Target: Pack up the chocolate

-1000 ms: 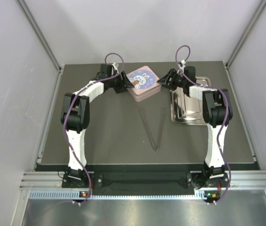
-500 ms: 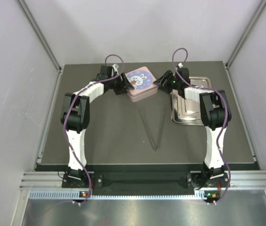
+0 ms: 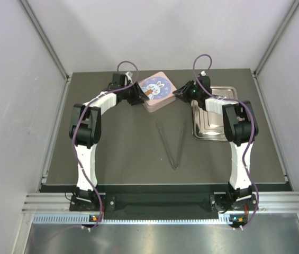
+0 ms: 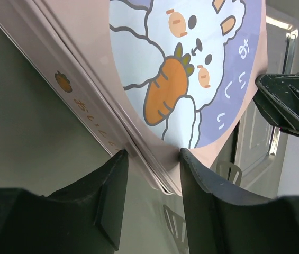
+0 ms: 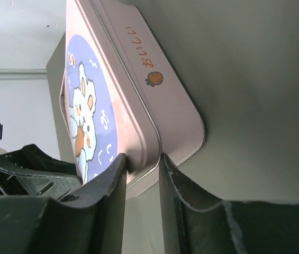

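Right end effector (image 5: 141, 163) clamped on pink box (image 5: 160, 100) rim, left end effector (image 4: 153, 157) opposite

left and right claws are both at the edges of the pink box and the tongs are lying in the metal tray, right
No. The tongs lie on the dark table, just left of the metal tray, not in it, as the top view shows. The left claw and right claw are indeed at the edges of the pink box.
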Robot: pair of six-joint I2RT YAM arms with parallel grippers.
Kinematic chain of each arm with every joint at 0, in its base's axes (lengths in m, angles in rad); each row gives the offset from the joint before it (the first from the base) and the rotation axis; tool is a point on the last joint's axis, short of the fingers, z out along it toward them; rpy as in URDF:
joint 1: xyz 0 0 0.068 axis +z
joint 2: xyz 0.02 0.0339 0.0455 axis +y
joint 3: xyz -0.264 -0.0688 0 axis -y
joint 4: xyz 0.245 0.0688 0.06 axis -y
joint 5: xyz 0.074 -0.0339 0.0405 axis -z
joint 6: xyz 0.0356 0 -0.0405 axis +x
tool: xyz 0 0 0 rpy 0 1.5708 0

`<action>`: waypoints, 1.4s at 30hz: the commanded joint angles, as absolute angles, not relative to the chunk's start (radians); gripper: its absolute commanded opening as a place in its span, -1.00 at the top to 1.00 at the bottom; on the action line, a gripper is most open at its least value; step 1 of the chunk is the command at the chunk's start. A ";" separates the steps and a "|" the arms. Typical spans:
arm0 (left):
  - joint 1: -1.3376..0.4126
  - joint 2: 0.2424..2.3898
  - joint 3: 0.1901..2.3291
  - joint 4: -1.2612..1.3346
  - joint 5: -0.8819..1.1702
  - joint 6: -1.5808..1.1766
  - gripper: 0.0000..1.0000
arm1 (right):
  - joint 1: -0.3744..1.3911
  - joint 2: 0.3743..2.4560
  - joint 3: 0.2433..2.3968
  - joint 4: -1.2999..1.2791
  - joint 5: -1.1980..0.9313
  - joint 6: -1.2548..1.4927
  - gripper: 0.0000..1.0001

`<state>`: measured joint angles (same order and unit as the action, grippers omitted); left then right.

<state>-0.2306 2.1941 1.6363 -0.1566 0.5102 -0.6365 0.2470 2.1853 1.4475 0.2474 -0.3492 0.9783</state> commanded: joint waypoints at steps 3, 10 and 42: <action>-0.239 2.212 1.671 -0.115 0.512 -0.621 0.07 | 0.261 2.227 1.528 0.270 -0.390 0.953 0.52; -0.238 2.183 1.695 -0.163 0.476 -0.594 -0.13 | 0.259 2.264 1.589 0.244 -0.457 0.905 0.25; -0.098 2.258 1.928 -0.265 0.410 -0.425 -0.36 | 0.242 2.350 1.683 0.282 -0.545 0.953 0.21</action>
<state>-0.0998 2.2272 1.8835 -0.2951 0.3954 -0.4755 0.2440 2.3352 1.6329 0.2226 -0.5274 0.9379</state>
